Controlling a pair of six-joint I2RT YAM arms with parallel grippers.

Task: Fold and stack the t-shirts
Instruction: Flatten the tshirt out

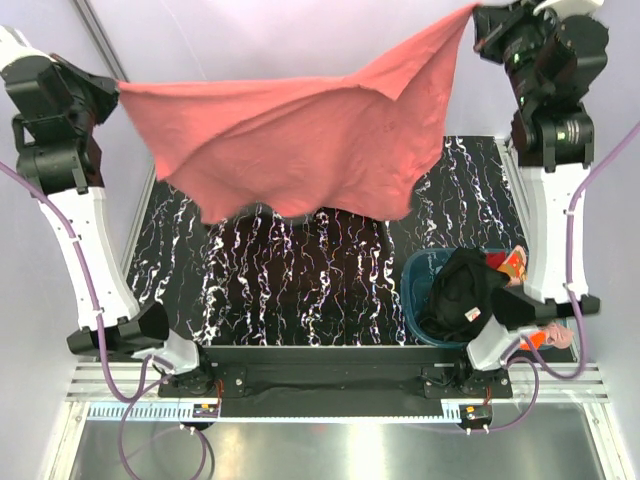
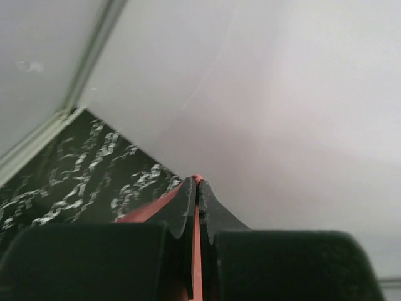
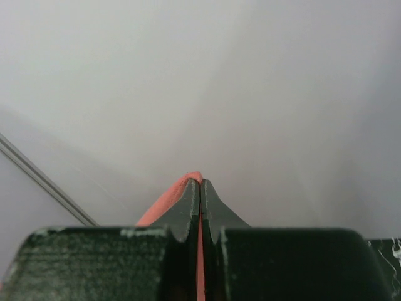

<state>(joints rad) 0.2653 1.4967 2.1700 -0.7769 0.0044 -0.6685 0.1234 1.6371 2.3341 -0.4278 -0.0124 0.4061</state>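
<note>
Top external: soft salmon-red t-shirt (image 1: pixel 300 150) drapes between left claw (image 1: pixel 117 87), right claw (image 1: pixel 478 14).

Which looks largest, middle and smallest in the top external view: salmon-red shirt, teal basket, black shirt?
1. salmon-red shirt, held up nearer the camera, which enlarges it.
2. teal basket, partly covered.
3. black shirt, bunched in the basket, only slightly smaller; a close call.

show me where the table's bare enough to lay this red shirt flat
Bare table runs from the left edge to the basket, under the hanging red shirt. The near right corner is crowded: basket with a black shirt draped over it.
</note>
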